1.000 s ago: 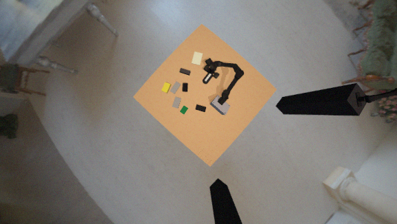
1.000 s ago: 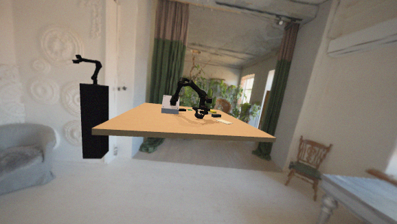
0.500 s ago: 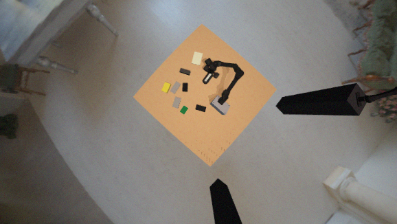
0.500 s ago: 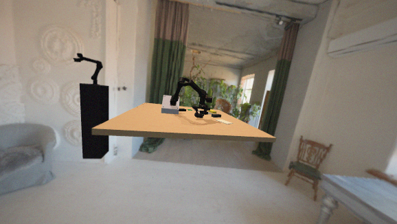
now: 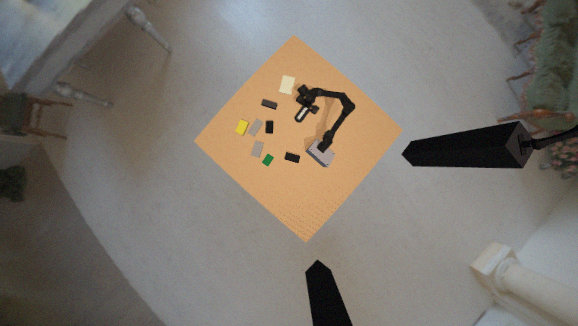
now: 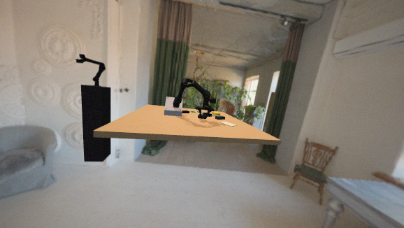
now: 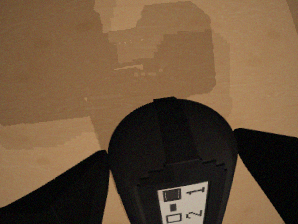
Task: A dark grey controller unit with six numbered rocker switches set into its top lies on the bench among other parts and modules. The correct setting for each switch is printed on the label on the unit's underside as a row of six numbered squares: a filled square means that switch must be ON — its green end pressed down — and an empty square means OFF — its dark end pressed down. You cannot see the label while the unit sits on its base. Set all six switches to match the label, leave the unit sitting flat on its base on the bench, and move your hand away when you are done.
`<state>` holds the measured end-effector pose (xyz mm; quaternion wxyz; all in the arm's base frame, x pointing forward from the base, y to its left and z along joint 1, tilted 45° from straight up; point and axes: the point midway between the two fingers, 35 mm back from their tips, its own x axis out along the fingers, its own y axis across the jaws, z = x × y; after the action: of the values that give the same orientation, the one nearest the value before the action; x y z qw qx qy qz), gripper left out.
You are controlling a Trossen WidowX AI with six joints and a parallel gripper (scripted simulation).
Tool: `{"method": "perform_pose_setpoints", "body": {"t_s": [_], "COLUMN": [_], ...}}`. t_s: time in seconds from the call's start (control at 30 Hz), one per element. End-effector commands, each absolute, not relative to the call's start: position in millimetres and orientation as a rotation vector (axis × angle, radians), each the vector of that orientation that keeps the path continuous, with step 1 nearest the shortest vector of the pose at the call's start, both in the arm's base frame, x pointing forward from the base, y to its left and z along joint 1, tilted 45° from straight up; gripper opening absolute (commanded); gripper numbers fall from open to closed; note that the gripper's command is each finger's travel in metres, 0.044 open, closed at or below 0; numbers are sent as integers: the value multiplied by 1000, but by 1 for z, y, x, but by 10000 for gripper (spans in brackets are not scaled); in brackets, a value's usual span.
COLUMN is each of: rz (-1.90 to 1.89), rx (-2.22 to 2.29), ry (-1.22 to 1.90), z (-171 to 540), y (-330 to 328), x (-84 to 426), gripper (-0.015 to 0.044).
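Controller unit [image 5: 298, 119] [image 7: 172, 135]: held label-up above the table, just above centre in the top view.
Gripper [image 5: 306, 106] [image 6: 204, 112] [image 7: 172, 148]: gripping the unit by its sides.
Label [image 5: 303, 113] [image 7: 183, 205]: showing 1 filled, 2 empty; rest running off lower edge in the wrist view.
Remaining: righting, setting, withdrawing.

Table [image 5: 310, 200] [image 6: 182, 131] [image 7: 260, 75] looks like light wood, matt, fairly smooth. Controller unit [image 5: 302, 114] [image 7: 135, 130]: matt dark plastic, by the look; its label [image 7: 197, 212] smooth, papery w/ matt finish.
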<state>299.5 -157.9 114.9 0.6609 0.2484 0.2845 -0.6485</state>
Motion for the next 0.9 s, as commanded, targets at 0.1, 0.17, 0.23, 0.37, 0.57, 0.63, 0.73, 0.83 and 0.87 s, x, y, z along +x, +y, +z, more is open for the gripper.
{"method": "perform_pose_setpoints", "body": {"t_s": [0.1,0.17,0.23,0.37,0.57,0.63,0.73,0.83,0.87], "rz": [-1456,-1456,-1456,-1456,-1456,-1456,-1456,-1456,-1456], "rx": [568,568,568,568,568,568,568,569,569], "ry": [637,637,637,637,637,638,638,638,638], "z": [119,120,120,121,122,122,123,123,123], "y": [-150,-148,-146,-143,-138,-137,-134,-132,-131], "x": [302,302,302,302,302,302,302,301,301], "gripper": [335,335,335,335,335,335,335,335,335]}}
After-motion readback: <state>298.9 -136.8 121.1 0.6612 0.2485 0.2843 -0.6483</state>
